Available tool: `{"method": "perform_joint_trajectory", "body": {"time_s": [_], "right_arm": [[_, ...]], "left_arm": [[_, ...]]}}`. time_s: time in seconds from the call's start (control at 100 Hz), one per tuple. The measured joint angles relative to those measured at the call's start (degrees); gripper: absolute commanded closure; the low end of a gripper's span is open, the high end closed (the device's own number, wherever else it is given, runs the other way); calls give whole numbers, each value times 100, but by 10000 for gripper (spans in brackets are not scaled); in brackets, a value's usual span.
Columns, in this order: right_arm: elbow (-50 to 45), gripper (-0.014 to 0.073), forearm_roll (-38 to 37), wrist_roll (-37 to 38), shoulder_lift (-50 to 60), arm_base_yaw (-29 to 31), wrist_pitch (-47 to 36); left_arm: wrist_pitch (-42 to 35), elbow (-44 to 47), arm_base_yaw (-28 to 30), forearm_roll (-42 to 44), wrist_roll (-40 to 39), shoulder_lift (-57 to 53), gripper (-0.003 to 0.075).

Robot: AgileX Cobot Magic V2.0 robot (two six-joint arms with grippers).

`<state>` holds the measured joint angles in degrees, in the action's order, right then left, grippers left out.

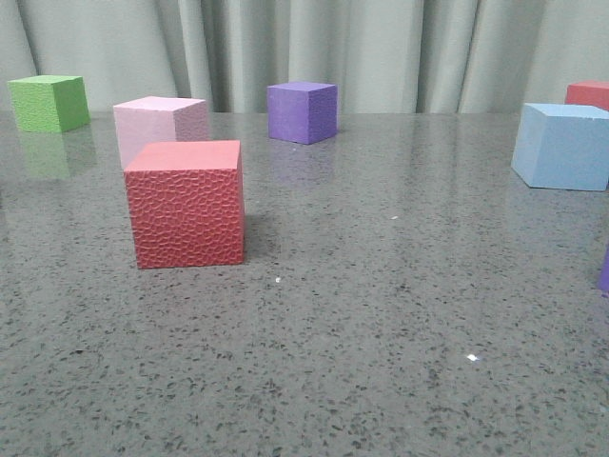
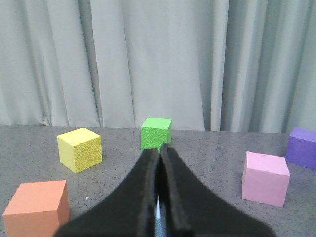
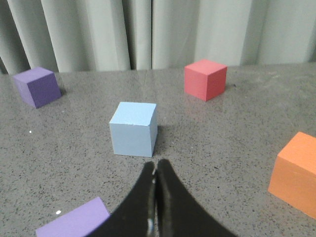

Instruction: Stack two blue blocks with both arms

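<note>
Both grippers, left gripper (image 2: 159, 163) and right gripper (image 3: 156, 173), clenched on nothing, two blue blocks (image 3: 133, 128) found, one center frame just ahead of the right's fingertips, so risks shoving it unopened, perhaps mistaking the purple cube (image 3: 38, 86) upper left.

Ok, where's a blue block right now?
One blue block sits at the table's far right in the front view, just before a red cube; the right gripper points at it.

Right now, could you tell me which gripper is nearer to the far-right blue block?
Right. The right gripper sits just short of the blue block; the left gripper faces another blue block.
</note>
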<state>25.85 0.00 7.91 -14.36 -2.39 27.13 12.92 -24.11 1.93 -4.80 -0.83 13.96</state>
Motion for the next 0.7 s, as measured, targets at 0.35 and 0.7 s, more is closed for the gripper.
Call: {"method": "perform_joint_trajectory", "body": {"time_s": [0.35,0.7], "right_arm": [[1182,659,0,0,-1335,0,1043],[1370,160,0,0,-1744,0,1366]], "left_arm": [[889,-1285,0,0,0,1421,738],[1097,-1438,0,10,11,1841,330]]}}
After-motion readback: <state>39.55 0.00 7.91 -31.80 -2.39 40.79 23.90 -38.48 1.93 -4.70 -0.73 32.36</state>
